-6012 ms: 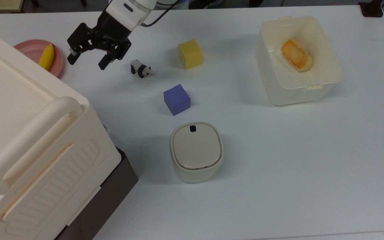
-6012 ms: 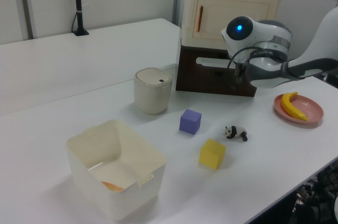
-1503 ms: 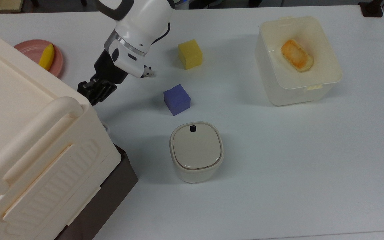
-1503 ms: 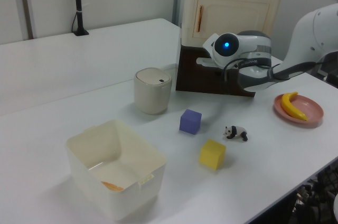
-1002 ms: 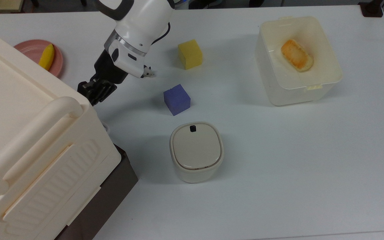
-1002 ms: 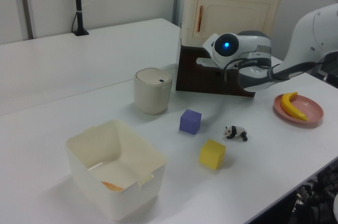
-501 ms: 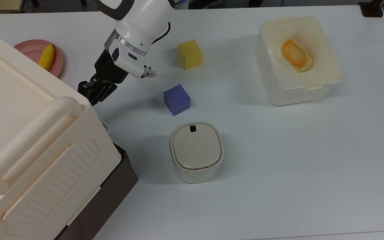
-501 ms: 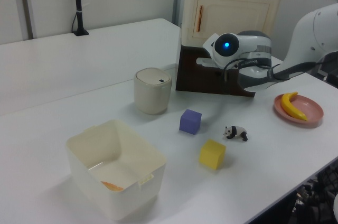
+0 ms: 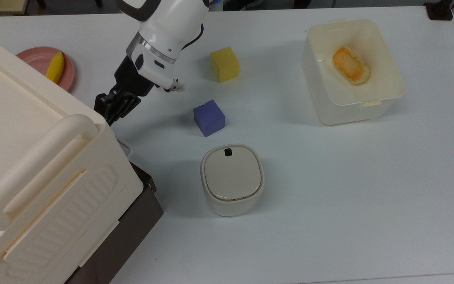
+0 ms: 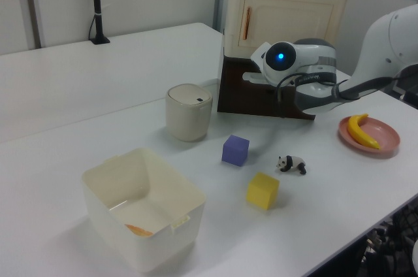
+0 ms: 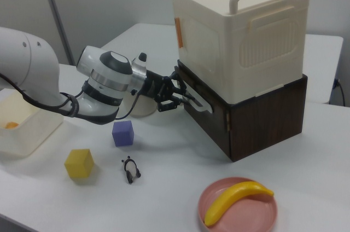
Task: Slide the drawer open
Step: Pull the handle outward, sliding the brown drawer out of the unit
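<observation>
The dark brown wooden drawer (image 11: 210,112) sits under the cream plastic cabinet (image 11: 240,35) at the right view's centre right, and its front looks barely cracked out. The black two-finger gripper (image 11: 176,94) is right at the thin white loop handle (image 11: 198,102), fingers seemingly closed round it. So I'd say we're at the start of the pull; next it needs a straight pull away from the cabinet.

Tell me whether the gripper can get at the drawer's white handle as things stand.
Probably yes. In the right view the gripper is already at the white loop handle on the dark drawer front, with nothing between them; the purple cube and panda sit well aside.
</observation>
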You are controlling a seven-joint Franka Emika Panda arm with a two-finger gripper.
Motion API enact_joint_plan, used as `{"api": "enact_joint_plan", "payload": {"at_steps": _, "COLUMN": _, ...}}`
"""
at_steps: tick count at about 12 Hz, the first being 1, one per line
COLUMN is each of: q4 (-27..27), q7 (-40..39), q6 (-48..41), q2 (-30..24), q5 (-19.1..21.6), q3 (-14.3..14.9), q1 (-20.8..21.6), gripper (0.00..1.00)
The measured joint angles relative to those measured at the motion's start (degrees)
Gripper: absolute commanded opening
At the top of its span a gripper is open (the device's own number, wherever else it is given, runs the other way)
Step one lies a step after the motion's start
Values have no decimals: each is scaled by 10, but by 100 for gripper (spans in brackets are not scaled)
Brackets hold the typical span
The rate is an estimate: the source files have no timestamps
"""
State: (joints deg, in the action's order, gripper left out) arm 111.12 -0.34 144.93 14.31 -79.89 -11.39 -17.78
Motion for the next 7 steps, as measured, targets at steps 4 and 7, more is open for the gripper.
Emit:
{"api": "enact_joint_plan", "payload": {"at_steps": 4, "q4": 21, "q7": 4, "q6": 0, "q2": -17, "q5": 0, "q3": -4, "q1": 0, "gripper": 0}}
{"api": "enact_joint_plan", "payload": {"at_steps": 7, "q4": 43, "q7": 7, "q6": 0, "q2": -35, "q5": 0, "q3": -9, "q1": 0, "gripper": 0}}
